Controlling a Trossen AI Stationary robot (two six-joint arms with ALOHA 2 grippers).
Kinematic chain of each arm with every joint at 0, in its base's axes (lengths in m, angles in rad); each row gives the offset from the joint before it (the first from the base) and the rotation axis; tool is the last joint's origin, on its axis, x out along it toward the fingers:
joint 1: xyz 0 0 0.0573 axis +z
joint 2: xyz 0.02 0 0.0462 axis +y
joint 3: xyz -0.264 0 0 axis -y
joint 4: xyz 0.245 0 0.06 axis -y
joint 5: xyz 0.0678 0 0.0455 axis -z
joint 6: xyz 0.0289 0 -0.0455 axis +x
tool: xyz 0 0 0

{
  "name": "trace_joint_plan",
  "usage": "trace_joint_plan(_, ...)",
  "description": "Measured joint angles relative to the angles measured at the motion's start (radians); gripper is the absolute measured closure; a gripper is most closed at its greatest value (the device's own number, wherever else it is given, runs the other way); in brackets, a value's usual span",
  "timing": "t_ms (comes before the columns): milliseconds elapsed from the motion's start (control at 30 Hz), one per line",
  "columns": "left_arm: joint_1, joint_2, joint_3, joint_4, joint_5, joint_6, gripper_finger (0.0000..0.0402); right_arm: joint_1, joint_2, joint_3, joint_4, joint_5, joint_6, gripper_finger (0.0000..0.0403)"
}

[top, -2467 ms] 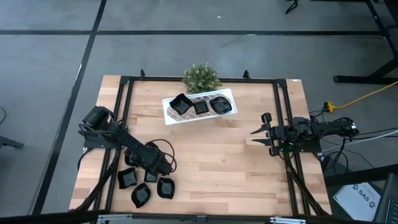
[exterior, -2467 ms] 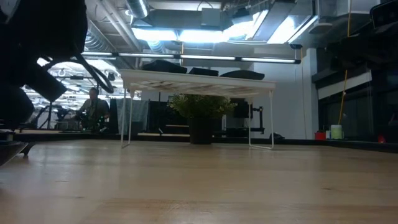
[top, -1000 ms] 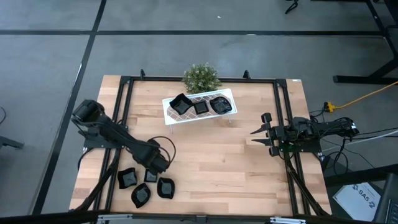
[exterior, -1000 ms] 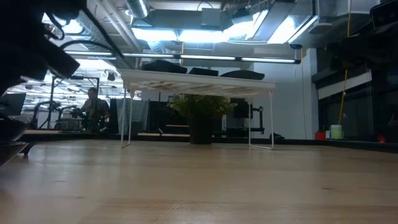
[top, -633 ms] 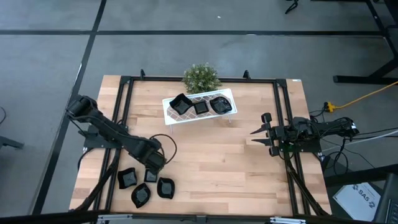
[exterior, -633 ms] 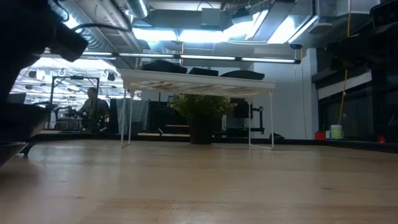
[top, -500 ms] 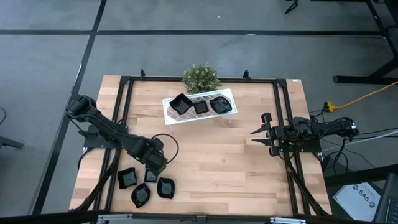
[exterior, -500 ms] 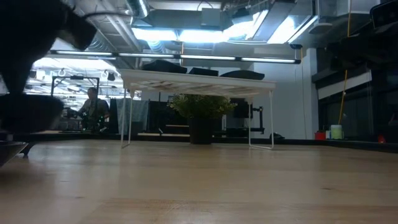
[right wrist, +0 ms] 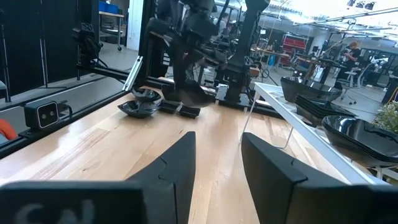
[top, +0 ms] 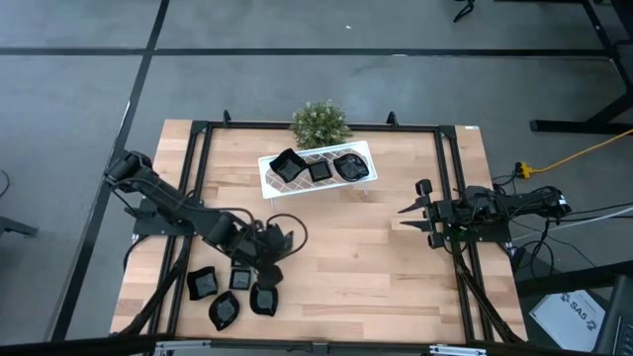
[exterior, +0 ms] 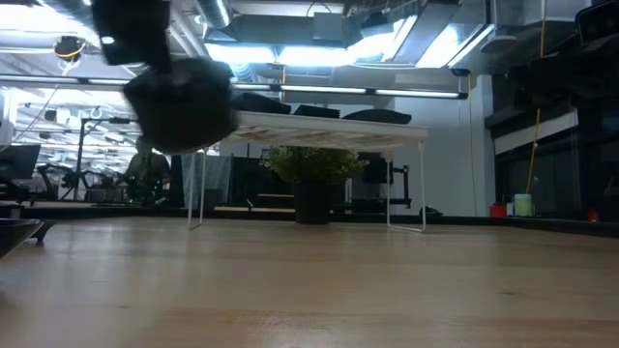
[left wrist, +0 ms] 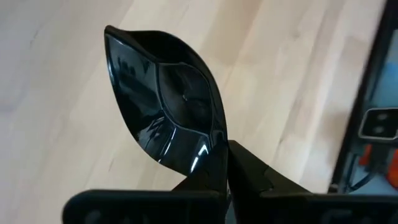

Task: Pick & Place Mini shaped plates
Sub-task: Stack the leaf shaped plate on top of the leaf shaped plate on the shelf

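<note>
Item: leaf-shaped mini plate (left wrist: 166, 102), pinched by its rim in closed left gripper (top: 269, 243) fingers, carried above bench (top: 346, 267) near front-left corner. Right gripper (top: 419, 210) parked open, empty, right edge. Risk: thin rim grip judged liable to slip, plate dropped

1. Light wooden plank table (top: 336, 247), rimmed by a black metal frame (top: 450, 198).
2. Toward 12 o'clock: white lattice rack (top: 366, 150) standing on thin legs, carrying three black mini plates (top: 318, 168).
3. Just beyond the rack at 12 o'clock: small green bushy plant (top: 318, 123) in a dark pot.
4. Around 7 o'clock: cluster of five black mini dishes (top: 220, 311) lying on the wood close together.
5. Bare planks across the centre and toward 5 o'clock.
</note>
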Motion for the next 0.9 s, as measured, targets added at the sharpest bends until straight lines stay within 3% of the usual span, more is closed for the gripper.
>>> trace_joint_plan(500, 0.097, 0.000, 0.000, 0.320, 0.002, 0.444, 0.0400, 0.000, 0.000, 0.000, 0.000, 0.000, 0.000, 0.0273)
trace_joint_plan(900, 0.180, 0.001, 0.000, 0.445, 0.050, 0.763, 0.0400, 0.000, 0.000, 0.000, 0.000, 0.000, 0.000, 0.0273)
